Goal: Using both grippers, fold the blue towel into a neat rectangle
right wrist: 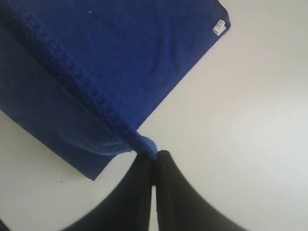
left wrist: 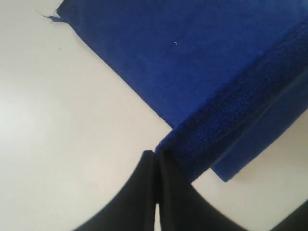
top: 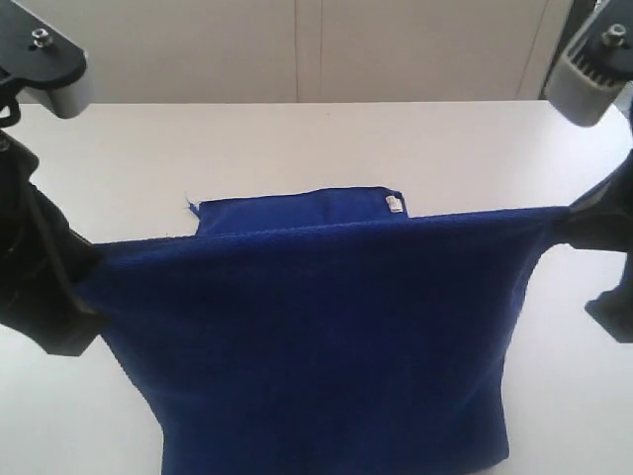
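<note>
The blue towel [top: 316,327] hangs stretched in the air between my two grippers, and its far end lies flat on the white table [top: 297,148]. A small white tag [top: 394,205] shows at that far end's right corner. My left gripper [top: 87,259] is shut on the towel's left raised corner. My right gripper [top: 564,218] is shut on the right raised corner. In the left wrist view the black fingers [left wrist: 144,178] pinch the towel [left wrist: 202,72] at its hem. In the right wrist view the fingers [right wrist: 168,178] pinch a bunched corner of the towel [right wrist: 106,62], with the tag [right wrist: 219,27] beyond.
A pale wall with cabinet doors [top: 316,49] stands behind the table's far edge. Grey arm housings sit in the upper left corner [top: 59,69] and the upper right corner [top: 593,74] of the exterior view.
</note>
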You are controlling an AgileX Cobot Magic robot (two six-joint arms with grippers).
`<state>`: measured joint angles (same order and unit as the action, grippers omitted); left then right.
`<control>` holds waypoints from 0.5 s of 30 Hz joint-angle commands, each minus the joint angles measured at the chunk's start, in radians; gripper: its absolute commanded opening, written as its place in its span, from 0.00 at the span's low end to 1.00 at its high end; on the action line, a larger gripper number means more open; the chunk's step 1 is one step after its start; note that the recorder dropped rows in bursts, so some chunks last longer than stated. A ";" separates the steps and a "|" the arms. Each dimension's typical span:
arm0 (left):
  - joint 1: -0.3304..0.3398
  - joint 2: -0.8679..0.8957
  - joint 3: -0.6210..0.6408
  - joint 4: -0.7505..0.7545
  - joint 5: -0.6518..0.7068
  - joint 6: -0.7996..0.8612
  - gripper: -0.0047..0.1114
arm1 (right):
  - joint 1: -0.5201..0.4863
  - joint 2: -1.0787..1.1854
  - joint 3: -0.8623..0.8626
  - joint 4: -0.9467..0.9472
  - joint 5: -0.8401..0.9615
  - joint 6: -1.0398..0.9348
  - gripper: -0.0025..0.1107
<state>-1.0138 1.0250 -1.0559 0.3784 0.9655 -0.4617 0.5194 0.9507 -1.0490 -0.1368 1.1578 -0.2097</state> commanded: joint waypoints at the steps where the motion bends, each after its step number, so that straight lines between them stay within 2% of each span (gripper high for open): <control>1: -0.006 0.039 -0.004 0.088 0.032 -0.014 0.04 | -0.001 0.029 -0.007 -0.074 -0.035 0.009 0.02; 7: 0.005 0.085 -0.004 0.201 0.026 -0.066 0.04 | -0.001 0.068 -0.007 -0.186 -0.082 0.061 0.02; 15: 0.141 0.152 -0.004 0.201 -0.083 -0.055 0.04 | -0.001 0.157 -0.007 -0.314 -0.158 0.136 0.02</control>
<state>-0.9246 1.1583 -1.0584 0.5434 0.8514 -0.5126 0.5214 1.0851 -1.0490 -0.3345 0.9946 -0.1259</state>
